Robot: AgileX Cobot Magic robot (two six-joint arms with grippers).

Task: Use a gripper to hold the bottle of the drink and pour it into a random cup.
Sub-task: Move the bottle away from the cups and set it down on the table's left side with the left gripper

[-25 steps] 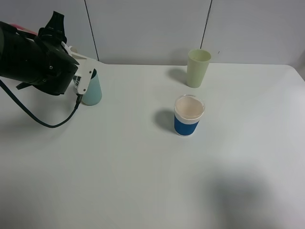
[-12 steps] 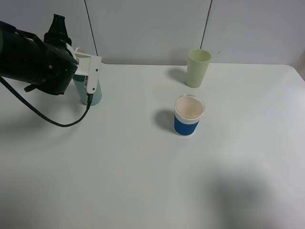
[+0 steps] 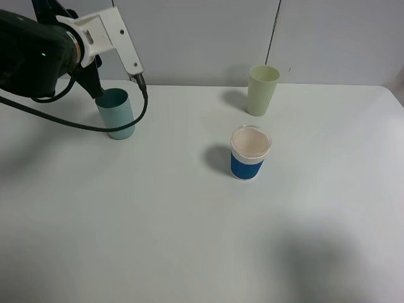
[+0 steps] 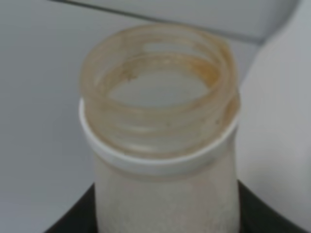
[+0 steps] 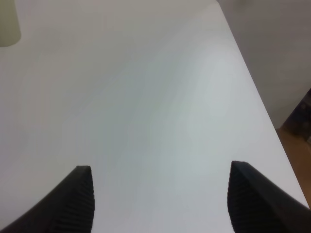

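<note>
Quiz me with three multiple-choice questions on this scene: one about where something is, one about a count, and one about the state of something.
1. In the high view, the teal cup stands:
A) on the left side
B) in the middle
C) at the right edge

2. Cups on the table:
A) two
B) three
C) four

3. The right end effector is:
A) shut on a cup
B) shut on nothing
C) open, holding nothing

Answers:
1 A: it stands left of both other cups.
2 B: the teal cup, the pale green cup and the blue-banded white cup.
3 C: its jaws stand wide apart with only bare table between them.
</note>
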